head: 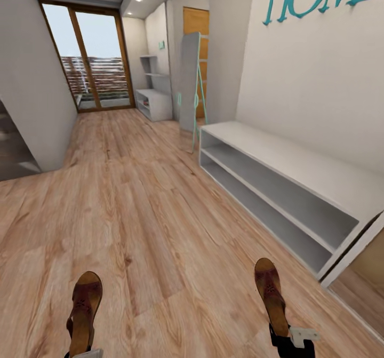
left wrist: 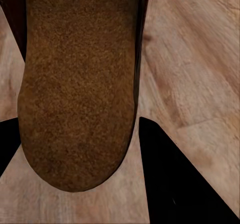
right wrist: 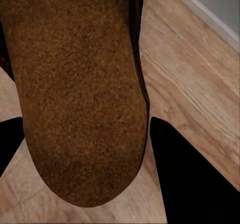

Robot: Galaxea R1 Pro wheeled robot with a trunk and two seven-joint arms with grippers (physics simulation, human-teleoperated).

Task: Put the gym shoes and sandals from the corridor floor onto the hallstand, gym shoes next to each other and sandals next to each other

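Corridor floor (head: 133, 214) runs ahead, wood planks. Hallstand (head: 298, 171) sits along the wall on the right, both shelf slots bare. Left sandal (head: 84, 307) is held up off the floor, clamped in the left tool (left wrist: 75, 149). Right sandal (head: 271, 294) likewise in the right tool (right wrist: 85, 154), just short of the hallstand's near end.

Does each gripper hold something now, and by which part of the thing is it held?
Yes. The left gripper holds one sandal and the right gripper holds the other sandal, each by the heel end, with the toe pointing forward above the corridor floor.
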